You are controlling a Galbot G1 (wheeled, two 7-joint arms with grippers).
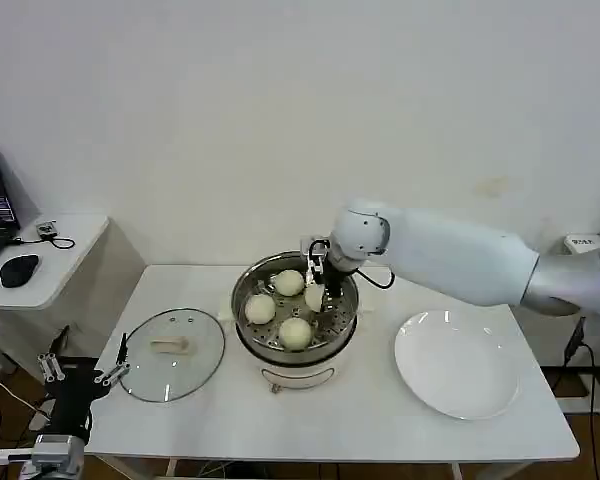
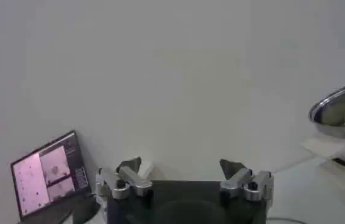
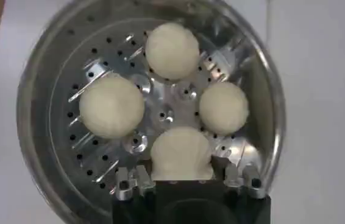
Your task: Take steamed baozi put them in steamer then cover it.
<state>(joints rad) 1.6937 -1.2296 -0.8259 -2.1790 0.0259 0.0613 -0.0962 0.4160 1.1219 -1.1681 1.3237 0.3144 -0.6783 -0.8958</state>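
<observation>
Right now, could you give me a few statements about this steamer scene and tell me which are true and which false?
1. Four baozi sit in the steamer. True.
2. The cover is on the steamer. False: it lies on the table, on the robot's left.
3. The right gripper is over the steamer. True.
4. A bun lies on the white plate. False: the plate is bare.
5. The left gripper holds the cover. False: it hangs open beside the table.
</observation>
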